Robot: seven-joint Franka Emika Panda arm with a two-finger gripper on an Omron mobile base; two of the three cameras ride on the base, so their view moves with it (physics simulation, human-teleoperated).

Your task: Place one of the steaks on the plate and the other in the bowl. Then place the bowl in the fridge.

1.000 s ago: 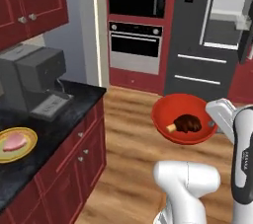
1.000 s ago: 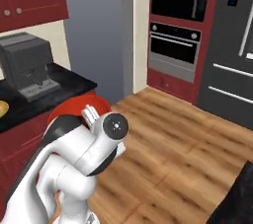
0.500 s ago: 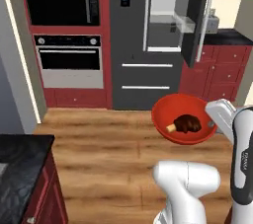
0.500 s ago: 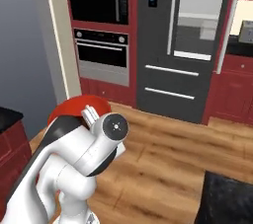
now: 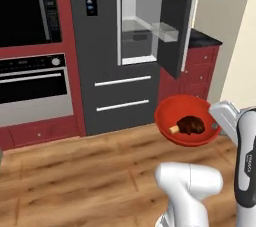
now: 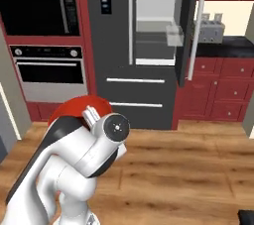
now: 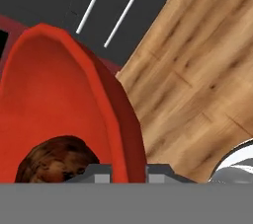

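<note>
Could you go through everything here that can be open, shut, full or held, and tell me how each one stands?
fridge: right upper door swung open, shelves showing, drawers shut.
bowl: held in the air by its rim, dark drumstick inside.
gripper: shut on the bowl's rim.
oven: door shut.
microwave: door shut.

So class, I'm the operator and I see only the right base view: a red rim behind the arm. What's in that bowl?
Observer: The bowl holds a dark brown drumstick with a tan bone end.
Operator: Is it gripped?
Observer: Yes, the jaws are shut on the bowl's rim, seen in the hand view.
Operator: Is the bowl over the floor?
Observer: Yes, above the wood floor, in front of the fridge with its right door open.
</note>
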